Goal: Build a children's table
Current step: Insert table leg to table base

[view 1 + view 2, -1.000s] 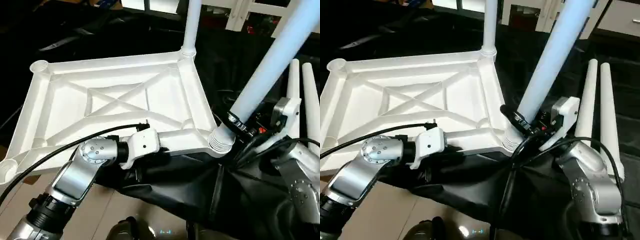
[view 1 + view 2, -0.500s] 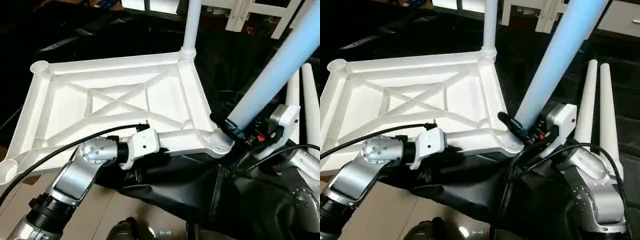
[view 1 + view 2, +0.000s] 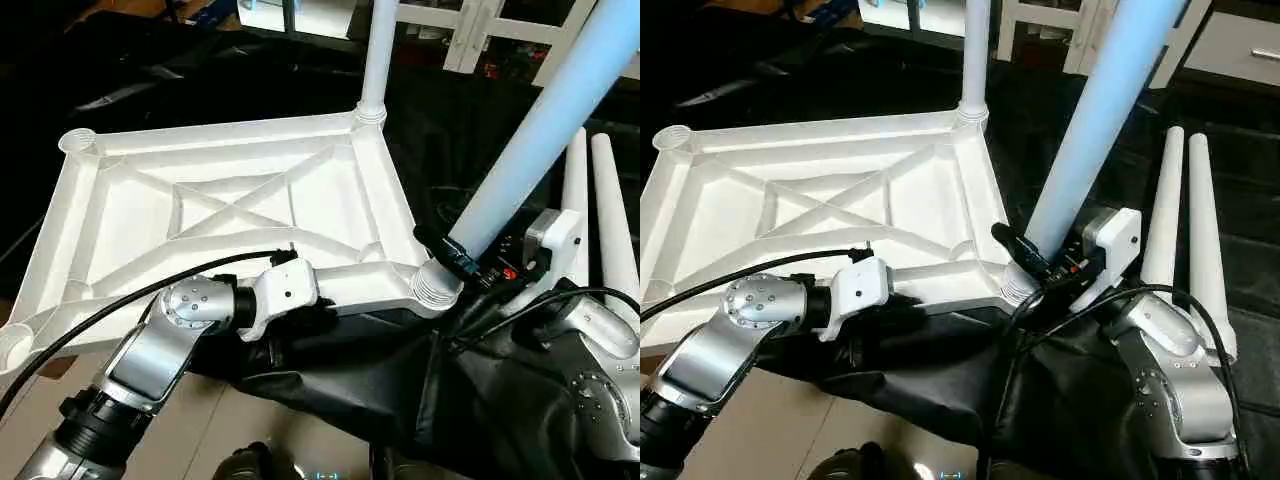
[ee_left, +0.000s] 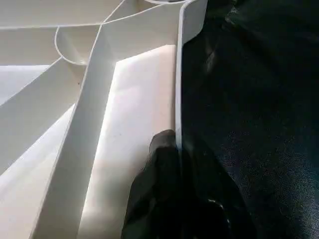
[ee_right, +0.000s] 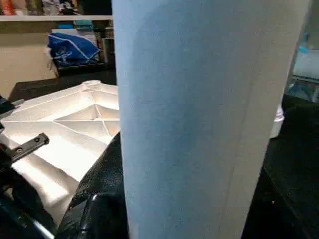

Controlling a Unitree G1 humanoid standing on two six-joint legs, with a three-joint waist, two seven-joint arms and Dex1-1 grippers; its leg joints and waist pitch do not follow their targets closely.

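The leg [image 3: 530,130], clamped in the right gripper [image 3: 462,262], is being seated in the tabletop [image 3: 230,215] near socket [image 3: 432,285] while the left gripper [image 4: 172,164], pinched on the rim, steadies it; straightening is judged next.

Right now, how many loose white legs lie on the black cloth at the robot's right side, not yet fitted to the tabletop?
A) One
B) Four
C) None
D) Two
D: two loose legs lie side by side on the black cloth, apart from the tabletop. A third leg stands in the far corner socket, and the right gripper holds a fourth leg at the near corner.
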